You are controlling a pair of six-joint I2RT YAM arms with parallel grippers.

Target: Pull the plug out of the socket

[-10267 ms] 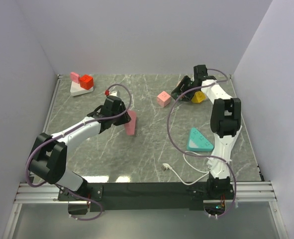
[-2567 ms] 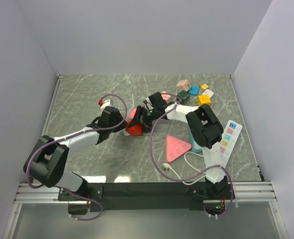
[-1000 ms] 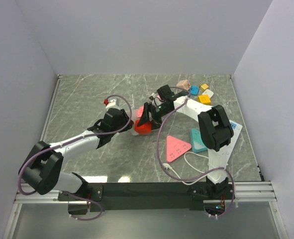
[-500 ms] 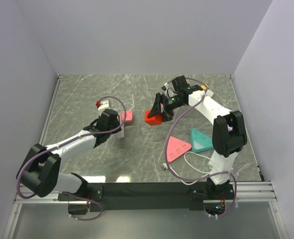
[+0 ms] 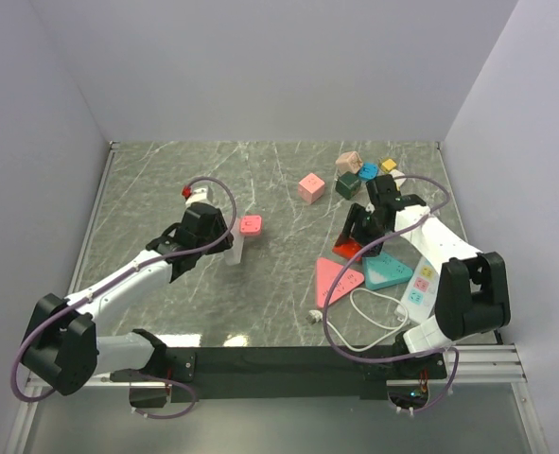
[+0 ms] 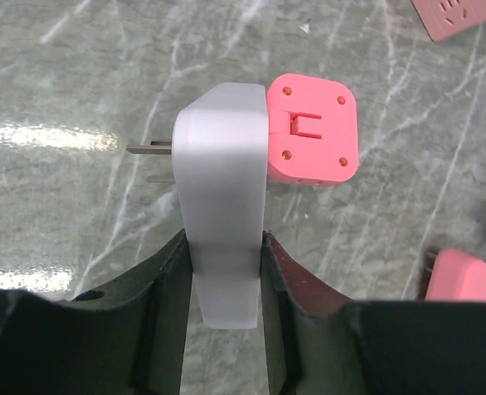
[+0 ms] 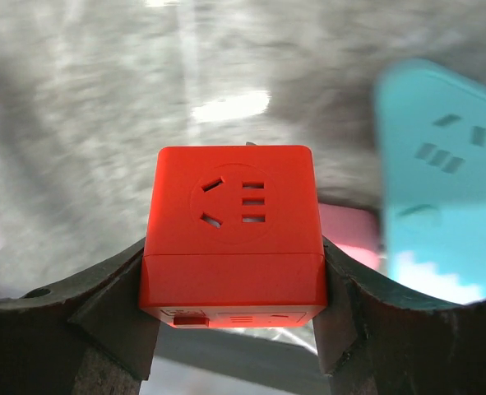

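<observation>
**Right arm has swung away with the red socket**

Half a second ago the two arms were close together in the middle of the table; now the right one has gone over to the right side and the left one has pulled back a little.

The right gripper is clamped on the red socket cube, one finger on each side. The cube hangs just above the floor of the table, near the pink triangle and the teal triangle.

The left gripper squeezes the white plug tight. Its two metal pins stick out bare, so the plug looks to be out of the socket already. A pink block sits on the plug's far end, touching it.

What seems left is putting things down. To do that well, the right arm should go down slowly and pick a bare spot, not the top of a triangle. It should let go only when the cube rests flat. The left arm should hold firm and keep the pins away from other things
</observation>
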